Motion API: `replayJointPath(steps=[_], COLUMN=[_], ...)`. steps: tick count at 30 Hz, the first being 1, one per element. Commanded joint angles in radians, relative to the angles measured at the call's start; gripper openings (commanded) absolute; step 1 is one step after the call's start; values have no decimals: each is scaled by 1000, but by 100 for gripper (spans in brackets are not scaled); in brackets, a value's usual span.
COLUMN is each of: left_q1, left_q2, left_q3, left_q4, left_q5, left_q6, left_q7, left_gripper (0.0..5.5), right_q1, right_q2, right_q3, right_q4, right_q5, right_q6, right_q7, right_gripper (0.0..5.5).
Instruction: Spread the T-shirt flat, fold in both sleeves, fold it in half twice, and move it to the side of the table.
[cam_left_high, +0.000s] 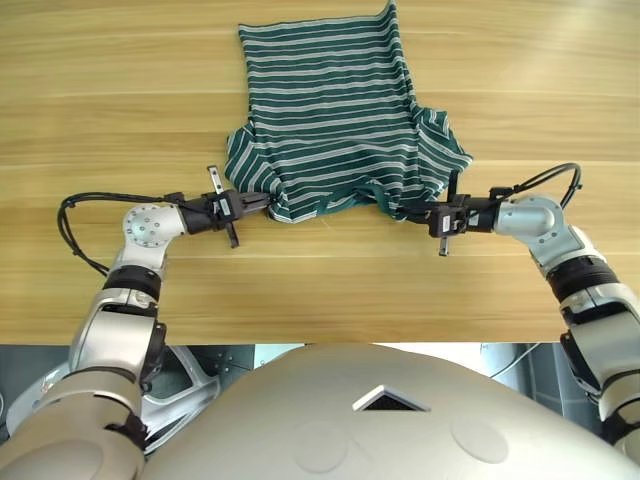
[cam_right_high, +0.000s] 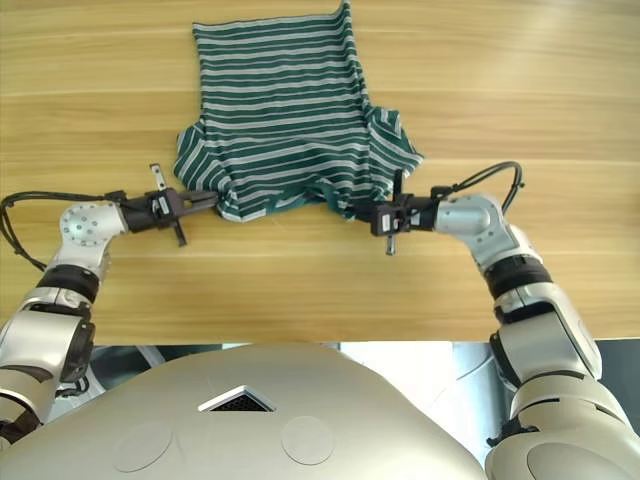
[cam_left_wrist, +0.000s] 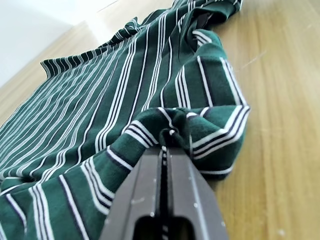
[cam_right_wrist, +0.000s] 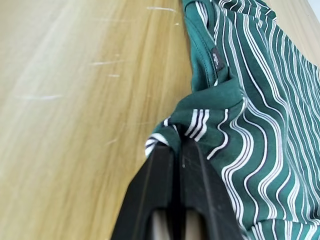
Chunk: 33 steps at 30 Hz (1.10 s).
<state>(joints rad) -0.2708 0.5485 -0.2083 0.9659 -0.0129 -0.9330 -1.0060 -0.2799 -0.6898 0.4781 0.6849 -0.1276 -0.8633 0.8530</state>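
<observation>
A dark green T-shirt (cam_left_high: 335, 110) with white stripes lies on the wooden table (cam_left_high: 100, 100), its hem far from me and its collar end near me, sleeves bunched at both sides. My left gripper (cam_left_high: 266, 201) is shut on the shirt's near left corner; the pinched fold (cam_left_wrist: 170, 132) bulges above the closed fingers (cam_left_wrist: 150, 185). My right gripper (cam_left_high: 408, 213) is shut on the near right corner, beside the collar (cam_right_wrist: 207, 55), with cloth (cam_right_wrist: 190, 120) caught between its black fingers (cam_right_wrist: 160, 185).
Bare wooden tabletop stretches to both sides of the shirt and between it and the table's near edge (cam_left_high: 300, 342). Black cables (cam_left_high: 75, 225) loop off both wrists.
</observation>
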Motion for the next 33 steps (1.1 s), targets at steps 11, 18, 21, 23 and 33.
replayJointPath(steps=[11, 18, 21, 23, 33], left_q1=[378, 431, 453, 455, 552], left_q2=[225, 193, 202, 212, 332], left_q3=[156, 134, 117, 116, 161], left_q4=[-508, -568, -571, -556, -595], left_q5=[-464, -402, -356, -329, -218], left_q6=[110, 117, 115, 117, 168], left_q7=[-333, -329, -333, -332, -260], left_gripper=[2, 2, 0, 57, 206], right_q1=[316, 380, 401, 421, 474], right_q2=[-181, -190, -206, -221, -291], right_q3=[29, 58, 64, 57, 1], right_q4=[-357, -472, -510, -547, -639], right_q5=[113, 111, 134, 159, 214], right_q6=[90, 147, 172, 190, 245], right_q7=[187, 239, 271, 285, 326], right_gripper=[0, 0, 22, 64, 218])
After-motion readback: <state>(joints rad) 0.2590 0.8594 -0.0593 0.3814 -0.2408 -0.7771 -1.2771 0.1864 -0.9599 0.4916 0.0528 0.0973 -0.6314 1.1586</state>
